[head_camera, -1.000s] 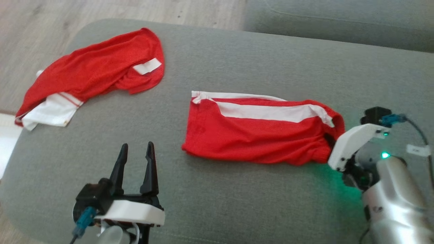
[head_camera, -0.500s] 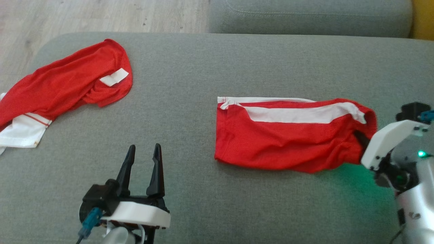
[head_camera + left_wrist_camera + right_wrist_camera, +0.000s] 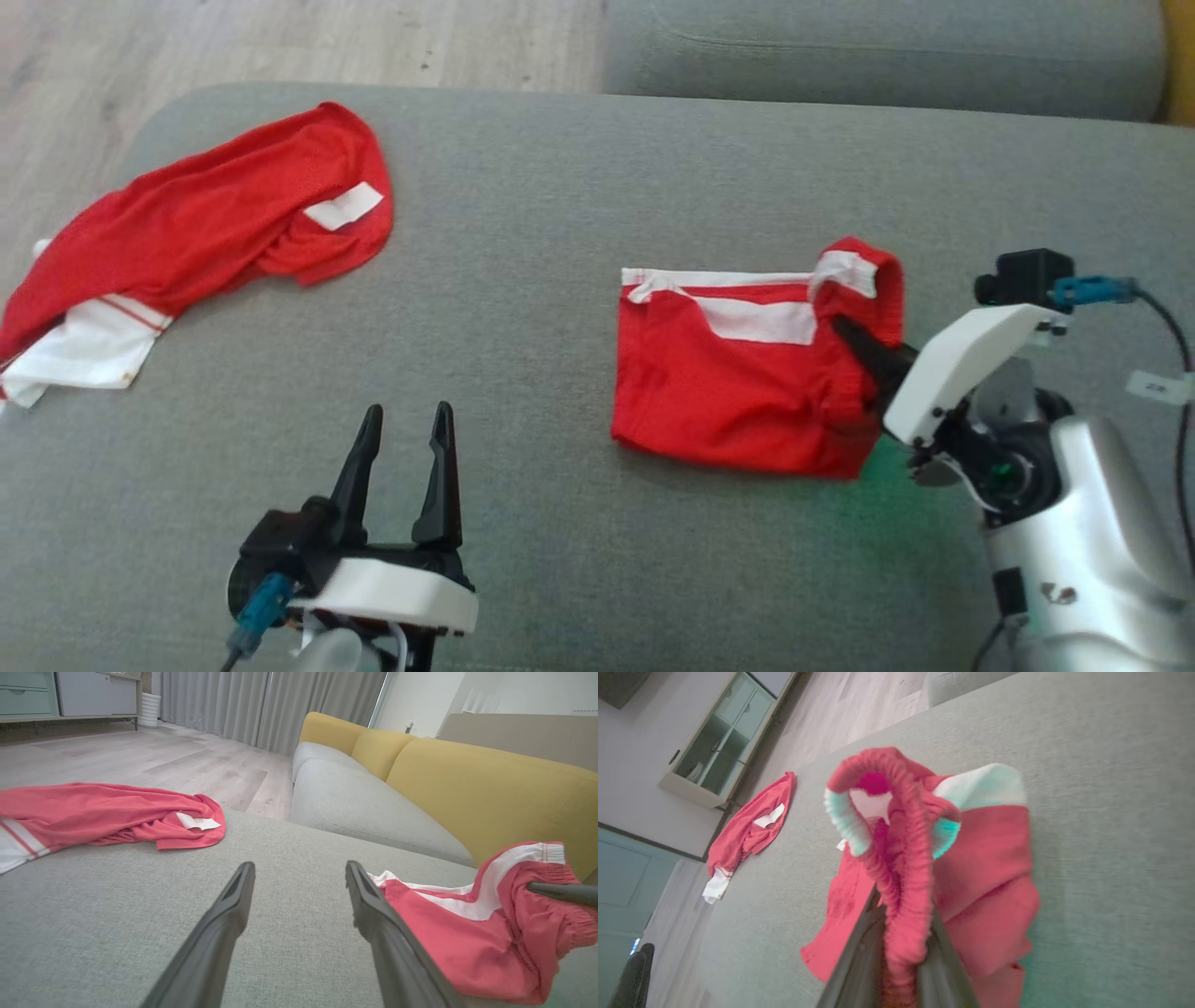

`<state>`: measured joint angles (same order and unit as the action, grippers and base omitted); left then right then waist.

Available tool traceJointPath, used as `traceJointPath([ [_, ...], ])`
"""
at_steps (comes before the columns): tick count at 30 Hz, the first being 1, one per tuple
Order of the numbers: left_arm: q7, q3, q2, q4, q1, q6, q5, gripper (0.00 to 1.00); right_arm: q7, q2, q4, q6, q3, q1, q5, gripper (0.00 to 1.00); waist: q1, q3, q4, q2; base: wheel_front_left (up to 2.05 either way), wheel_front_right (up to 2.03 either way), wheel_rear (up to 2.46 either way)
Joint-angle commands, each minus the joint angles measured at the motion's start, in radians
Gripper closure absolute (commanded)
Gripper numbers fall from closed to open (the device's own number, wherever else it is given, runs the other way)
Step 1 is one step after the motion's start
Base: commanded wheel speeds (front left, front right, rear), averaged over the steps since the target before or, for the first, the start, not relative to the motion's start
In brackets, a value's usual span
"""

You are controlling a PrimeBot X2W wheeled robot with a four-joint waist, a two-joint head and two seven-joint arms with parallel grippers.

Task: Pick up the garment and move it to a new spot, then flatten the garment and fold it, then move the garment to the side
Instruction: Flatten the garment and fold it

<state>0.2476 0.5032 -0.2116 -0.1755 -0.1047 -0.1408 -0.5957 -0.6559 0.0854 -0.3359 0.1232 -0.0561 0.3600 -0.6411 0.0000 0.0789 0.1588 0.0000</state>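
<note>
The garment [image 3: 738, 392], red shorts with a white side stripe, lies on the grey cushion [image 3: 523, 280] right of centre. Its elastic waistband end [image 3: 864, 271] is raised and curled back over the rest. My right gripper [image 3: 840, 327] is shut on that waistband, which bunches between the fingers [image 3: 859, 961] in the right wrist view, where the garment [image 3: 985, 858] hangs below them. My left gripper [image 3: 408, 415] stands open over bare cushion at the lower left, well apart from the shorts. In the left wrist view my left gripper [image 3: 300, 865] holds nothing, with the garment [image 3: 444, 933] to its right.
A second red and white garment [image 3: 205, 224] lies crumpled at the cushion's far left, near its edge. Wooden floor [image 3: 280, 37] lies beyond that edge. Another grey seat [image 3: 878, 47] and yellow back cushions [image 3: 467, 779] bound the far side. A cabinet [image 3: 719, 742] stands across the room.
My right gripper has lifted the shorts' waistband end and carried it left, back over the garment, so the shorts now look shorter. The head camera has shifted. My left gripper moved a little.
</note>
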Motion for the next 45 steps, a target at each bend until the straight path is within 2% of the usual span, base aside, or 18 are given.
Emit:
traceJointPath([
  [1, 0.005, -0.029, -0.003, 0.026, -0.052, 0.001, 0.007, 0.0, 0.005, -0.012, 0.036, 0.008, -0.023, 0.056, -0.004, 1.0, 0.0, -0.001, 0.013, 0.0, 0.0, 0.0, 0.0],
  [8, 0.007, -0.021, 0.009, 0.016, -0.057, 0.011, 0.006, 0.0, 0.062, -0.034, -0.069, 0.008, -0.061, 0.107, 0.0, 1.0, 0.0, 0.004, 0.072, 0.0, 0.0, 0.0, 0.0],
  [14, 0.009, -0.01, 0.023, -0.001, -0.067, 0.022, 0.006, 0.0, 0.126, -0.035, -0.197, 0.008, -0.127, 0.156, -0.057, 1.0, 0.0, 0.002, 0.122, 0.0, 0.0, 0.0, 0.0],
  [15, 0.009, -0.009, 0.025, -0.004, -0.067, 0.023, 0.006, 0.0, 0.135, -0.035, -0.218, 0.008, -0.14, 0.164, -0.062, 0.81, 0.0, 0.0, 0.127, 0.0, 0.0, 0.0, 0.0],
  [16, 0.009, -0.008, 0.027, -0.008, -0.068, 0.024, 0.006, 0.0, 0.144, -0.035, -0.237, 0.008, -0.155, 0.173, -0.066, 0.51, 0.0, -0.001, 0.132, 0.0, 0.0, 0.0, 0.0],
  [17, 0.009, -0.007, 0.029, -0.011, -0.068, 0.025, 0.007, 0.0, 0.155, -0.035, -0.252, 0.008, -0.17, 0.181, -0.071, 0.0, 0.0, -0.003, 0.135, 0.0, 0.0, 0.0, 0.0],
  [23, 0.011, -0.004, 0.035, -0.023, -0.06, 0.028, 0.008, 0.0, 0.215, -0.035, -0.301, 0.008, -0.265, 0.212, -0.113, 0.0, 0.0, -0.021, 0.136, 0.0, 0.0, 0.0, 0.0],
  [29, 0.011, -0.002, 0.033, -0.024, -0.056, 0.028, 0.012, 0.0, 0.285, -0.035, -0.284, 0.008, -0.327, 0.227, -0.139, 0.0, 0.0, -0.04, 0.103, 0.0, 0.0, 0.0, 0.0],
  [34, 0.011, -0.005, 0.029, -0.021, -0.063, 0.025, 0.016, 0.0, 0.42, -0.028, -0.274, 0.008, -0.311, 0.23, 0.004, 0.0, 0.0, -0.054, 0.061, 0.0, 0.0, 0.0, 0.0],
  [41, 0.005, -0.031, 0.017, -0.04, -0.096, 0.013, 0.006, 0.0, 0.592, 0.0, -0.23, 0.008, -0.229, 0.162, 0.193, 0.0, 0.0, -0.079, -0.011, 0.0, 0.0, 0.0, 0.0],
  [45, 0.006, -0.053, 0.007, -0.05, -0.099, 0.005, -0.002, 0.0, 0.652, -0.001, -0.193, 0.008, -0.178, 0.107, 0.27, 0.0, 0.0, -0.087, -0.042, 0.0, 0.0, 0.0, 0.0],
])
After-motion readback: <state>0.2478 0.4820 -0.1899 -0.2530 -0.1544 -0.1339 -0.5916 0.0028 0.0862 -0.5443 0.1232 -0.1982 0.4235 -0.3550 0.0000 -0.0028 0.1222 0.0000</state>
